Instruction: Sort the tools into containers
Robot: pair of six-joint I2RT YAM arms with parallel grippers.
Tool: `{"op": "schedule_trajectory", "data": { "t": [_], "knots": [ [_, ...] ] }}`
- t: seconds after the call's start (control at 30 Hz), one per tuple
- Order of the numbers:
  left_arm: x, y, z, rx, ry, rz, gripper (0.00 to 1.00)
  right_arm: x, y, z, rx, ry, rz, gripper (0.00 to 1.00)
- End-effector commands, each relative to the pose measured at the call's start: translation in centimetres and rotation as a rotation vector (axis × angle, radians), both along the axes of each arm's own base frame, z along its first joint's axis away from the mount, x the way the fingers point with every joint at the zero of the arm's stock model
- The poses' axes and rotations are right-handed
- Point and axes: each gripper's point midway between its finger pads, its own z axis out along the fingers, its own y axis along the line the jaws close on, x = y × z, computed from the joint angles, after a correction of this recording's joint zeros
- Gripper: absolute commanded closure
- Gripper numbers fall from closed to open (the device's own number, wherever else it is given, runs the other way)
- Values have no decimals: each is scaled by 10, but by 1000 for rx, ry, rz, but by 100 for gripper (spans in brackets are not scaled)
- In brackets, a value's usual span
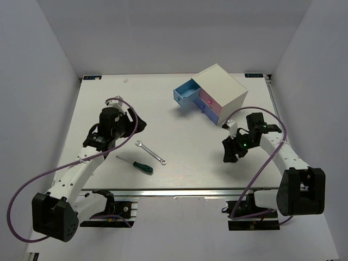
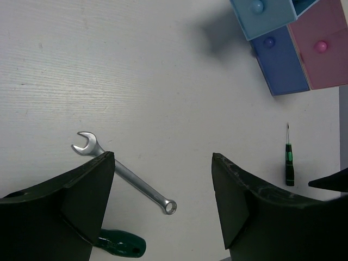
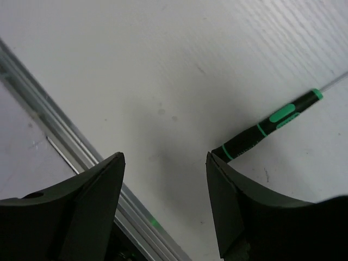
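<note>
A silver wrench [image 1: 150, 152] and a green-handled screwdriver [image 1: 138, 165] lie on the white table near its front middle. My left gripper [image 1: 140, 124] is open and empty, behind and left of them. In the left wrist view [image 2: 163, 155] the wrench [image 2: 128, 174] lies just past the left finger, with the green handle [image 2: 122, 243] below it. My right gripper [image 1: 229, 152] is open and empty over the table. One thin dark mini screwdriver [image 3: 266, 130] lies beside its right finger; it also shows in the left wrist view [image 2: 289, 163]. The white cabinet [image 1: 220, 87] has a light blue drawer [image 1: 186, 93] pulled open. The other mini screwdriver is out of view.
A darker blue drawer [image 2: 280, 65] and a pink drawer [image 2: 321, 46] are shut in the cabinet front. A metal rail [image 1: 179, 191] runs along the table's front edge, close under my right gripper [image 3: 166, 155]. White walls enclose the left, right and back sides.
</note>
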Motion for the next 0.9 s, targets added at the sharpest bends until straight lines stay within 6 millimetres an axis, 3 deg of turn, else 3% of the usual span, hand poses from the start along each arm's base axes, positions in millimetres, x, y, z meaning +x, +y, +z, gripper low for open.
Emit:
{"op": "schedule_trajectory", "data": {
  "t": [0.0,0.2,0.53,0.67,0.87],
  "knots": [
    [1,-4,4,-28,-16,-12,18,33,0,4,-9,6,-327,33],
    [2,-4,7,-27,-17,-11,18,44,-23,-21,-152,64,-517,37],
    [3,-5,2,-27,-5,-12,18,39,-26,-48,-225,201,-590,52],
    [2,-6,0,-26,1,-17,19,37,-20,-52,-266,202,-591,54],
    [0,-4,-2,-29,-1,-8,19,37,-29,-61,-344,221,-665,59]
  ]
}}
